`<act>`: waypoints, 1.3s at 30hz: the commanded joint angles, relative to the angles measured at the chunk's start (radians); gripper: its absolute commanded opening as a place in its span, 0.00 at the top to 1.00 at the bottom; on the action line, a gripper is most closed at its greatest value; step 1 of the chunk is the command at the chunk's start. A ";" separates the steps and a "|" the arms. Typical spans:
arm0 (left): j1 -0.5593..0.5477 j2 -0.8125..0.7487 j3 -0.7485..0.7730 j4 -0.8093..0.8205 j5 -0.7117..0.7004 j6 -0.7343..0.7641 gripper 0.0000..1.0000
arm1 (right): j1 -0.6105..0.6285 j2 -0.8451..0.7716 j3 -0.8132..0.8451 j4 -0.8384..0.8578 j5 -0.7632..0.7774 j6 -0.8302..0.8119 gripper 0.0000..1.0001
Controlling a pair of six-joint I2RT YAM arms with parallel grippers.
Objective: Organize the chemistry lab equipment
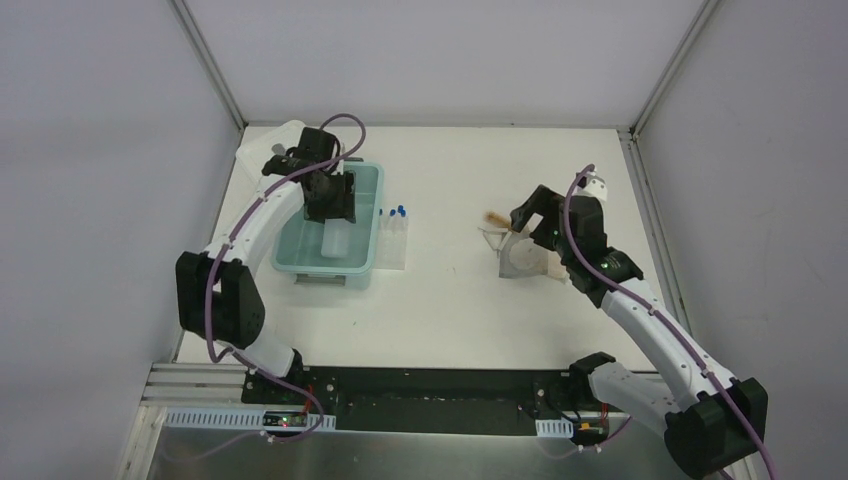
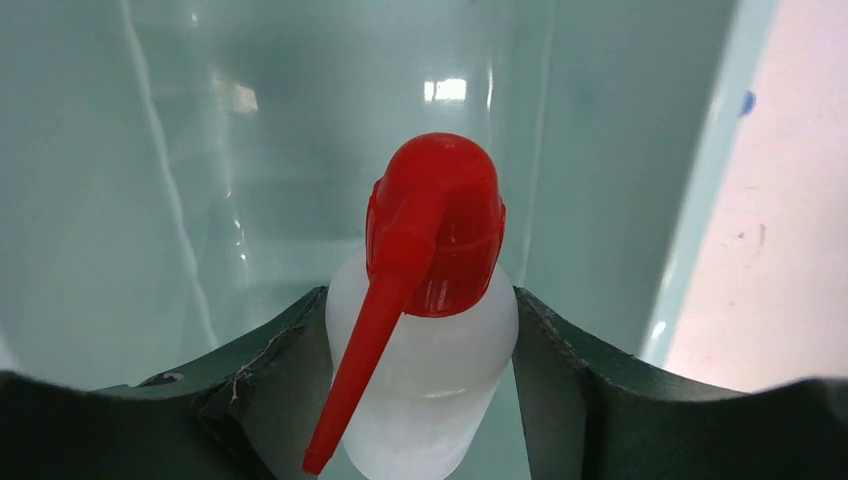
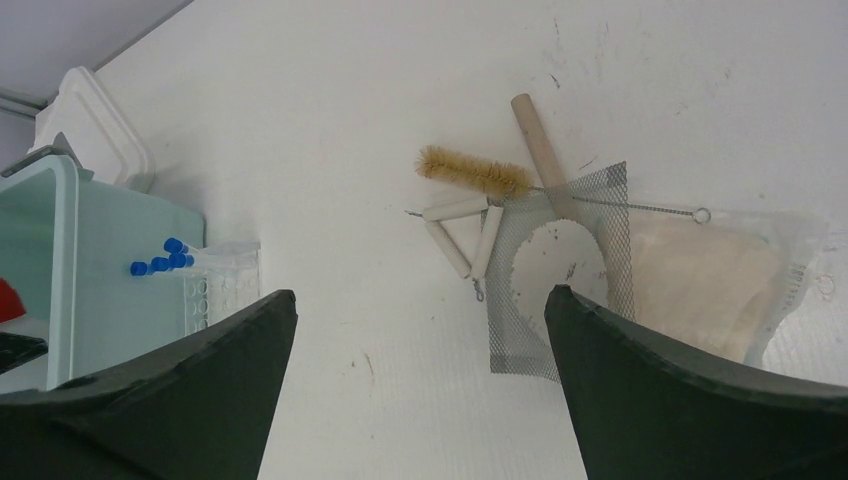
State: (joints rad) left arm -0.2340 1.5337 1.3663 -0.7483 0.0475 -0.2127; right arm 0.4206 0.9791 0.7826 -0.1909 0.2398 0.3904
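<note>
Table [image 1: 450, 300] is giving open room mid-surface, between the tube rack [image 1: 395, 240] and the wire mesh [image 3: 560, 270]. Pale teal bin [image 1: 378, 215] is sitting far-left, with the rack just beside its right wall, so it's tight there. Left gripper [image 2: 420, 295] is reaching inside the bin, fingers clamping the white squeeze bottle [image 2: 430, 380] by its body, one finger on each side. Bottle's long axis is running roughly across the fingers, red cap above the tips, spout [image 2: 360, 370] angling back toward the wrist. Right gripper [image 3: 420, 292] is hanging wide open, gripping nothing, above the mesh and wooden-handled tools [image 3: 540, 150].
</note>
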 commanded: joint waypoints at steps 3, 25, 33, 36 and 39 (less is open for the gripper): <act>0.005 0.127 0.012 -0.001 0.098 0.036 0.70 | -0.023 -0.017 -0.007 0.022 -0.012 0.018 0.01; 0.005 0.275 0.032 0.044 0.087 0.046 0.34 | -0.093 -0.054 -0.091 0.043 0.013 0.009 0.01; 0.005 0.266 0.027 0.046 0.057 0.039 0.26 | -0.093 -0.072 -0.116 0.034 0.061 -0.007 0.01; 0.005 0.248 0.025 0.046 0.027 0.038 0.25 | -0.093 -0.071 -0.118 0.021 0.086 -0.005 0.01; 0.005 0.204 0.027 0.046 -0.012 0.034 0.24 | -0.109 -0.068 -0.117 0.002 0.089 -0.003 0.05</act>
State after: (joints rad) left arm -0.2340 1.8225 1.3666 -0.6933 0.0994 -0.1715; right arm 0.3332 0.9306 0.6613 -0.1764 0.2871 0.3981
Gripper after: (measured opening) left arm 0.755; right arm 0.978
